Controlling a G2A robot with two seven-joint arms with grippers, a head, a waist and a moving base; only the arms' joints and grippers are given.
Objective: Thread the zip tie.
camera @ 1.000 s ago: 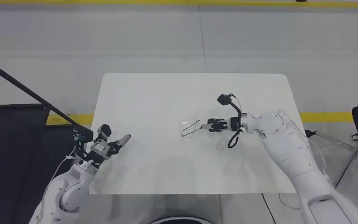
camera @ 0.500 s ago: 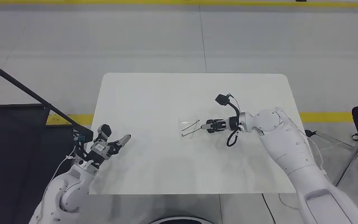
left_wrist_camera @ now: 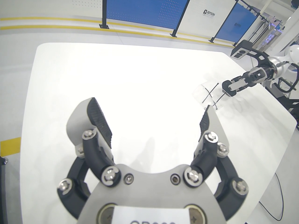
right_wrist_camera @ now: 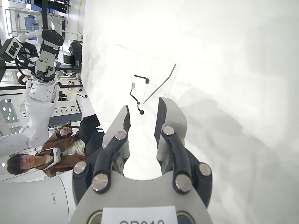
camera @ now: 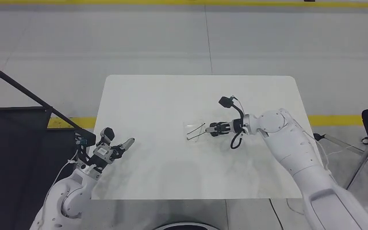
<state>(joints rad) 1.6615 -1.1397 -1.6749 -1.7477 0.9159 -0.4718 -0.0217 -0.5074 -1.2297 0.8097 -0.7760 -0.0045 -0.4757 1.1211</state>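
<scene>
Thin black zip tie pieces (camera: 196,130) lie crossed on a clear plastic sheet (camera: 188,125) near the table's middle. In the right wrist view a long straight strip (right_wrist_camera: 161,83) runs up to the tips of my right gripper (right_wrist_camera: 143,104), and a short curved piece (right_wrist_camera: 135,99) lies beside it. My right gripper (camera: 211,129) is open, raised over the table at the ties' right end, holding nothing. My left gripper (camera: 118,148) hovers open and empty at the table's left edge; its own view shows it (left_wrist_camera: 149,108) with the ties (left_wrist_camera: 210,95) far off.
The white table (camera: 155,103) is bare apart from the sheet. A black panel (camera: 23,144) stands off the table's left edge. The right arm's cable (camera: 234,141) loops just behind its gripper.
My right arm has crept a little to the left, bringing its fingertips closer to the zip tie's end. The left arm has stayed still.
</scene>
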